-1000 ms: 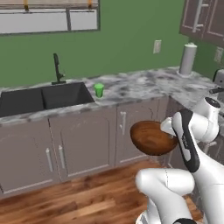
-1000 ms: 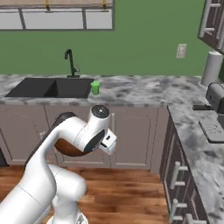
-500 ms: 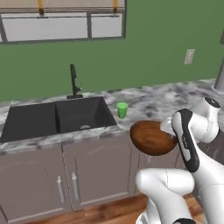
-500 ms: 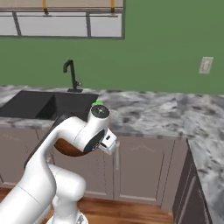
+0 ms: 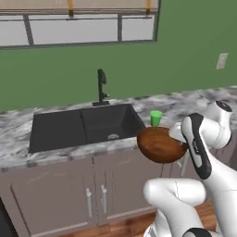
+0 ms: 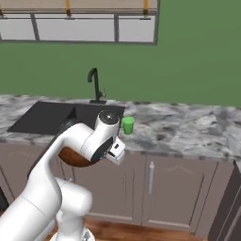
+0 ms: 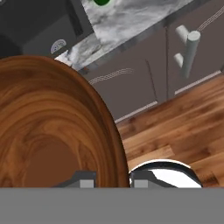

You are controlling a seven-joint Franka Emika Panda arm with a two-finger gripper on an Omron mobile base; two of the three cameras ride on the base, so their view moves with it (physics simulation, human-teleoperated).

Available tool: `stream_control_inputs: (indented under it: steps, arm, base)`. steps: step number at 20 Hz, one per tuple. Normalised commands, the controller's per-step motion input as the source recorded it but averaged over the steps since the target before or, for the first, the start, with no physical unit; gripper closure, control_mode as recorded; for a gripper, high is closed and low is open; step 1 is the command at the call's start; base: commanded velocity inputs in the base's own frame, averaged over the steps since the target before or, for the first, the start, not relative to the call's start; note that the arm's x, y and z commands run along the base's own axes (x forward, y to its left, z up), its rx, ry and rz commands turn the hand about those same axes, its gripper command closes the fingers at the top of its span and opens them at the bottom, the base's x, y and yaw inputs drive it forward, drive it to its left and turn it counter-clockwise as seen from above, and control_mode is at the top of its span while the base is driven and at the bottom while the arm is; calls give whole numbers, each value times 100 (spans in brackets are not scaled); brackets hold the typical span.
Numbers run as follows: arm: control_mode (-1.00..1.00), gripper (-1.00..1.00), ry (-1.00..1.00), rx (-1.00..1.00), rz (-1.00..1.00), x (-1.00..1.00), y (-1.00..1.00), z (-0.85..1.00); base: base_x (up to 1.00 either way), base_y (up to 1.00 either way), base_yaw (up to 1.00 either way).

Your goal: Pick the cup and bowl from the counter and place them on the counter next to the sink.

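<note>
Bowl (image 5: 159, 144), glossy, rigid and likely slippery, hangs before the table's (image 5: 194, 109) front edge beside the sink (image 5: 83, 125); our pincer (image 7: 112, 180) clamps its thin rim. Cup (image 5: 156, 117) stands at the basin's corner.

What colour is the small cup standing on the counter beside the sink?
Bright green; the cup shows best in the right base view.

My claw (image 7: 109, 180) pinches the rim of the round, glossy reddish-brown wooden bowl (image 5: 159, 144), holding it tilted in the air before the cabinet fronts. The small bright green cup (image 5: 156, 117) stands upright on the grey-and-white marbled stone tabletop (image 6: 188, 127), just beside the dark grey recessed sink (image 5: 83, 125).
</note>
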Motion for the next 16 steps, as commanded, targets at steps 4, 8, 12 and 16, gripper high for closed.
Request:
stream_control_inputs:
  steps: [4, 8, 12, 16]
  arm:
    - [100, 100, 0, 0, 0, 0, 0, 0]
    - [100, 100, 0, 0, 0, 0, 0, 0]
    - [100, 100, 0, 0, 0, 0, 0, 0]
    - [100, 100, 0, 0, 0, 0, 0, 0]
  base:
    - [0, 95, -2]
    - [4, 100, -2]
    - [28, 100, -1]
    - [82, 98, 0]
